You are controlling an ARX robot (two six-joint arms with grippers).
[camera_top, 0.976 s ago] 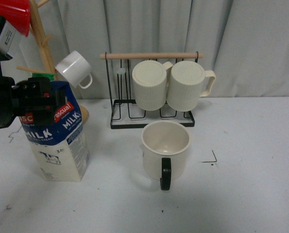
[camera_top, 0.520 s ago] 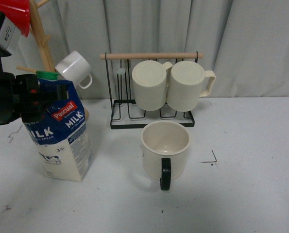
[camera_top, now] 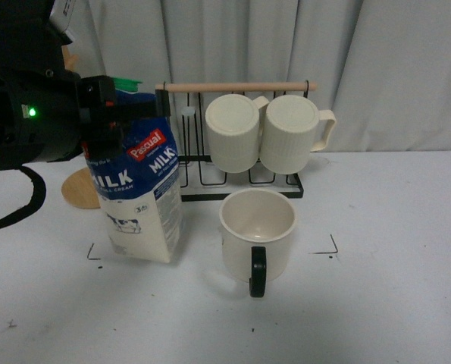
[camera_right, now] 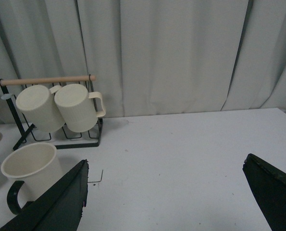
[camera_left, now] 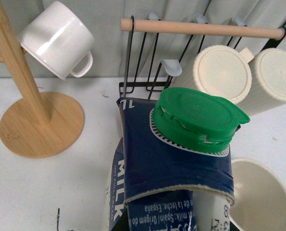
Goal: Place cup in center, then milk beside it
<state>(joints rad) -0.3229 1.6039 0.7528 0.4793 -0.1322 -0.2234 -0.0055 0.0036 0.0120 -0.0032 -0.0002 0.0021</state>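
Note:
The cup (camera_top: 258,231), a wide cream mug with a black handle toward me, stands in the center (camera_top: 198,254), white tabletop between black corner marks. My left gripper (camera_top: 126,114) is shut on the blue top of the milk (camera_top: 138,197). The carton is slightly tilted, just left of the cup with a small gap, its base by the left corner mark (camera_top: 94,252). I cannot tell if the base touches the table. The left wrist view shows the milk's green cap (camera_left: 198,120) and the cup's rim (camera_left: 263,197). My right gripper (camera_right: 167,183) is open and empty over bare table, right of the cup (camera_right: 30,166).
A black wire rack (camera_top: 183,163) with a wooden bar holds two ribbed cream mugs (camera_top: 236,133) behind the cup. A wooden mug tree (camera_left: 18,72) with a round base (camera_top: 77,189) carries a small white mug (camera_left: 61,38) at back left. Grey curtain behind.
My left gripper has carried the milk to the right, from the table's left side to just beside the cup. The cup has not moved.

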